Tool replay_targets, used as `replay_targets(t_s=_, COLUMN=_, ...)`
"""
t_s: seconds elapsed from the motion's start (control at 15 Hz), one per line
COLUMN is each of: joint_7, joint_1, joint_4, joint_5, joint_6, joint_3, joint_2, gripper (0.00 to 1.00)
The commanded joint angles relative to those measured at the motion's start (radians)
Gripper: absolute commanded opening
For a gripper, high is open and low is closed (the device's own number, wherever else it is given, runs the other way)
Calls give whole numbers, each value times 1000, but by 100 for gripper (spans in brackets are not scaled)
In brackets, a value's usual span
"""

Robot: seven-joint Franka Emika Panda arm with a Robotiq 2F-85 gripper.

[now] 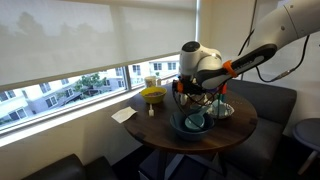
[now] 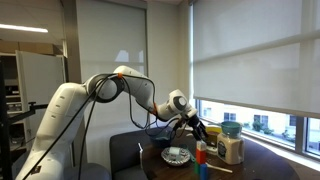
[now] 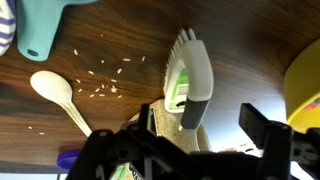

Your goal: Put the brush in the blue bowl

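Wrist view: we see the gripper [image 3: 207,124] over the dark wooden table [image 3: 235,40], jaws spread wide and holding nothing. The dish brush [image 3: 186,80] lies between them, closer to one finger. Its handle end is nearest and its long axis runs toward 12 o'clock, bristles farthest. A pale spoon [image 3: 60,98] lies at 9 o'clock. In an exterior view, the blue bowl [image 1: 191,124] sits just below the gripper.
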Motion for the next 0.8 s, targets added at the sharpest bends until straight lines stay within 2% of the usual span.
replay_targets(t_s=0.0, joint_7=-51, joint_1=15, joint_4=30, joint_5=8, joint_6=10, joint_3=-21, joint_2=31, gripper=58)
replay_targets(t_s=0.53, joint_7=-125, joint_1=16, joint_4=24, joint_5=47, joint_6=-14, joint_3=-16, joint_2=16, gripper=2)
replay_targets(t_s=0.73, joint_7=-162, joint_1=18, joint_4=20, joint_5=89, joint_6=-50, joint_3=-7, joint_2=-5, gripper=6)
